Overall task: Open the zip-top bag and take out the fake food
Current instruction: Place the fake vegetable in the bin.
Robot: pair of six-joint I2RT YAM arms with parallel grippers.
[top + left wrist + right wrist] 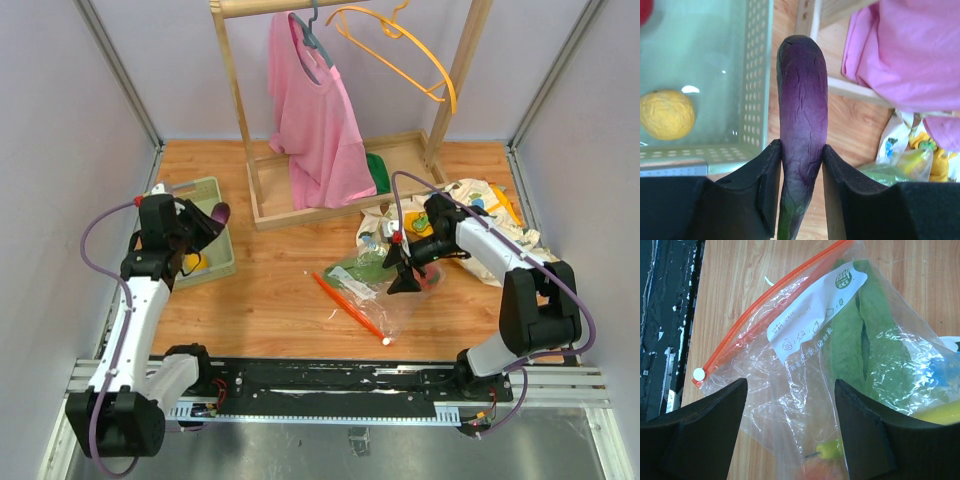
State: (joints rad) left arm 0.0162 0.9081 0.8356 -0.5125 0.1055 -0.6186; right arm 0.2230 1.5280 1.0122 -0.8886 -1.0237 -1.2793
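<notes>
Crinkly clear plastic: the zip-top bag (pixel 365 290) lies slack on the surface, well right of the tray (pixel 757 75). It looks thin, light and slippery, so the stiffer orange zipper strip (pixel 765 300) is probably the best hold. The right gripper (pixel 790 385) hovers over it, jaws wide and empty. Fake food (pixel 850 340) shows inside. The left gripper (pixel 801 165) clamps a purple eggplant (pixel 802 90), firm and wrinkled, just right of the tray wall.

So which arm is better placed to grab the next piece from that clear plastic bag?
Probably right: the right gripper hangs open over the clear orange-zippered bag, while the left gripper grips a purple plastic eggplant near the pale green tray.
</notes>
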